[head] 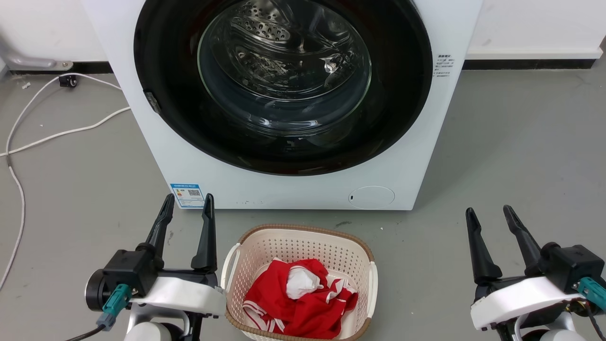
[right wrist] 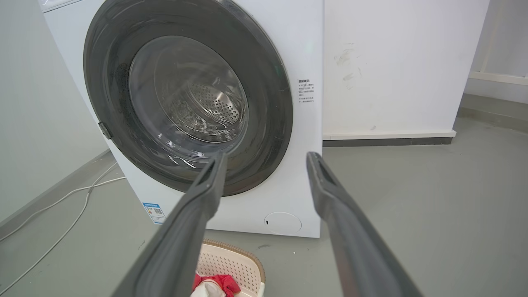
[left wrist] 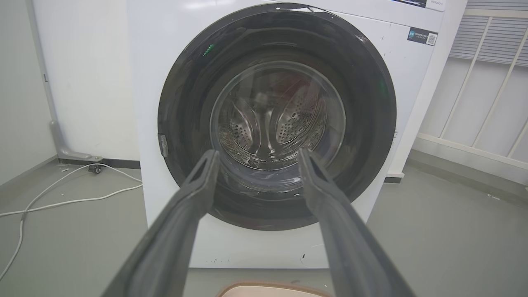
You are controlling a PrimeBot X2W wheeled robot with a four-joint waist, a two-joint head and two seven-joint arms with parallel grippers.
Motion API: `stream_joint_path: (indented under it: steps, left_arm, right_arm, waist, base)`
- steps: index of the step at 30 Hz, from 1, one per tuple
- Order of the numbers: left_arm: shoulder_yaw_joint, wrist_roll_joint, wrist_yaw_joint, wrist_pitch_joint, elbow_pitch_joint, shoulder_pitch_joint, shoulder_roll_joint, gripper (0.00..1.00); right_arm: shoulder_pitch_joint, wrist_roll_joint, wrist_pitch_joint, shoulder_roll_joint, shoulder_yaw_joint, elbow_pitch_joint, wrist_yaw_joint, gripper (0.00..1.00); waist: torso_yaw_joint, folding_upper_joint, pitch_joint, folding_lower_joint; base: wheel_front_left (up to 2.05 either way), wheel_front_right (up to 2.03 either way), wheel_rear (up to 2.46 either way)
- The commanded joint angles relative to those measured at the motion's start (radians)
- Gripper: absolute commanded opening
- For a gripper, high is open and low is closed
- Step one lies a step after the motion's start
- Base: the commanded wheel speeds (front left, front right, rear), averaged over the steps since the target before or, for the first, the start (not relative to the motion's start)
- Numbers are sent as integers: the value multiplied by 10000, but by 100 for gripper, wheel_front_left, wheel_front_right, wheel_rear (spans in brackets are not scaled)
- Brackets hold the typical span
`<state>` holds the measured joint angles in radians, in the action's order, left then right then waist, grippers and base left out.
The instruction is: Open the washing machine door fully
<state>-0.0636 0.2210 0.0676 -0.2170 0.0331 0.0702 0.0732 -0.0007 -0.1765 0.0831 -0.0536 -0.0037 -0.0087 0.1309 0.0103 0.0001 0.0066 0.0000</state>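
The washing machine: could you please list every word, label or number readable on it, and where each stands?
No text reads well enough to quote.
Blue sticker, low left on the front of the white box-shaped washing machine: QR code and print, too small.
Black print block, right of the round black-rimmed glass door: too blurred.
Dark label, machine's upper right corner: QR code, words illegible.
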Motion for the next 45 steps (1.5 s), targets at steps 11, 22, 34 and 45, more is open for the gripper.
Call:
stream_joint_path:
  steps: [11, 22, 34, 45]
  left_arm:
    - [-24, -904, 75, -279, -32, -66, -51, 100]
    - [-52, -1620, 103, -468, -2, -104, -109, 100]
    - [34, -1612, 202, -495, 151, -24, -166, 100]
    - [76, -1717, 224, -495, 154, 7, -192, 100]
  right_arm:
    - [20, 727, 79, 44, 91, -160, -3, 100]
    - [106, 1311, 152, 53, 120, -221, -3, 100]
    - [59, 1220, 163, 53, 87, -85, -3, 100]
    - [-61, 556, 434, 53, -1, 14, -3, 0]
  waist:
    - [-5, -1, -3, 0]
    - [-30, -1, 17, 0]
    - [-28, -1, 19, 0]
    - [-46, -1, 89, 0]
  base:
    - [0, 0, 0]
    - [0, 0, 0]
    - [0, 0, 0]
    - [0, 0, 0]
